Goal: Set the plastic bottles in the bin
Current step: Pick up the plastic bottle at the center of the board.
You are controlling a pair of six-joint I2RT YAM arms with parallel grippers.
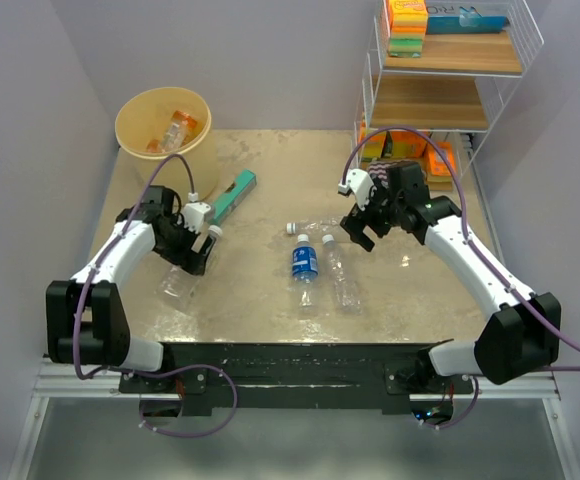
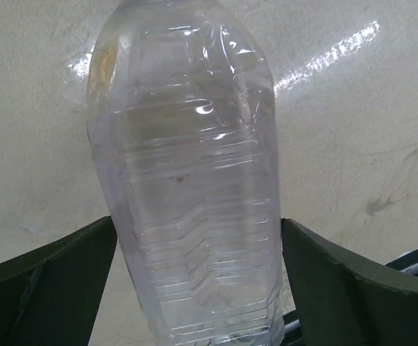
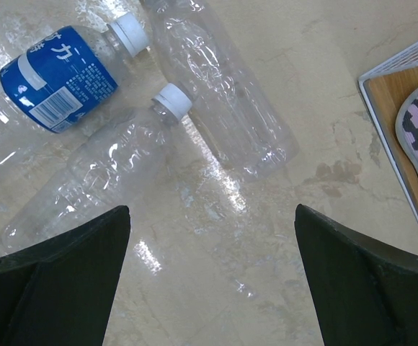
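Note:
A clear plastic bottle [image 2: 194,166] lies on the table at the near left [image 1: 178,284]. My left gripper [image 2: 198,223] is open and straddles its body, one dark finger close on each side; in the top view it [image 1: 200,252] hangs over the bottle's far end. Three more bottles lie mid-table: a blue-labelled one [image 1: 304,262] [image 3: 58,79] and two clear ones [image 1: 341,275] [image 1: 310,228]. My right gripper [image 1: 363,232] [image 3: 212,209] is open above bare table just right of them, holding nothing. The tan bin [image 1: 130,128] at the back left holds orange bottles [image 1: 173,130].
A flat teal box [image 1: 232,195] lies between the bin and the bottles. A white wire shelf rack [image 1: 450,95] with orange packs stands at the back right; its lower corner [image 3: 403,94] shows close to my right fingers. Walls close in the left and back.

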